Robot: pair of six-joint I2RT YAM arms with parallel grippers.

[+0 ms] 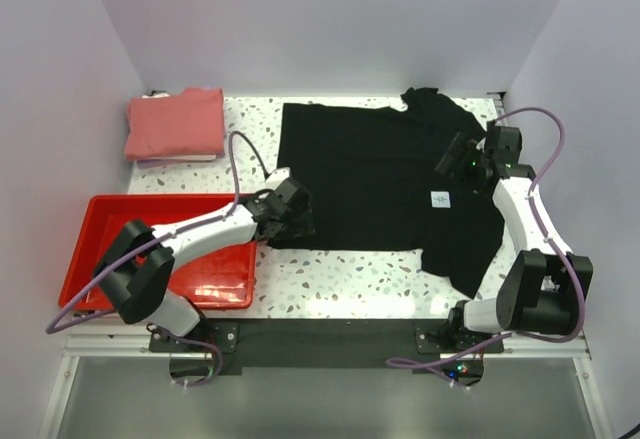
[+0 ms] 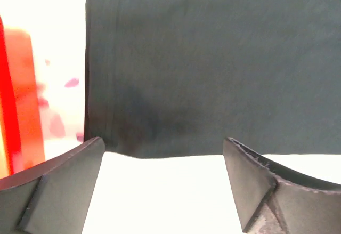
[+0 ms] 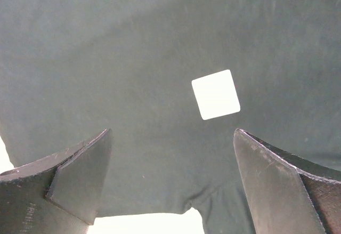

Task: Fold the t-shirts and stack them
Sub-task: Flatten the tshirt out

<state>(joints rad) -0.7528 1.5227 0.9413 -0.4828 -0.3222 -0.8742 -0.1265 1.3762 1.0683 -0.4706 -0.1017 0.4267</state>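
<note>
The black t-shirt [image 1: 380, 174] lies spread flat on the speckled table, with its small white square label [image 1: 439, 199] near the right side. The salmon-pink t-shirt [image 1: 175, 123] lies folded at the back left. My left gripper [image 1: 297, 221] is open at the shirt's near left corner; in the left wrist view the shirt's hem edge [image 2: 213, 85] lies just ahead of my open, empty fingers [image 2: 61, 186]. My right gripper [image 1: 455, 159] is open above the shirt's right part; in the right wrist view the label [image 3: 215, 94] shows between the spread fingers [image 3: 80, 175], over the black cloth [image 3: 133, 58].
A red plastic tray [image 1: 100, 249] sits at the near left under my left arm. White walls enclose the table on three sides. The shirt's right sleeve [image 1: 465, 259] hangs toward the near right by the right arm's base.
</note>
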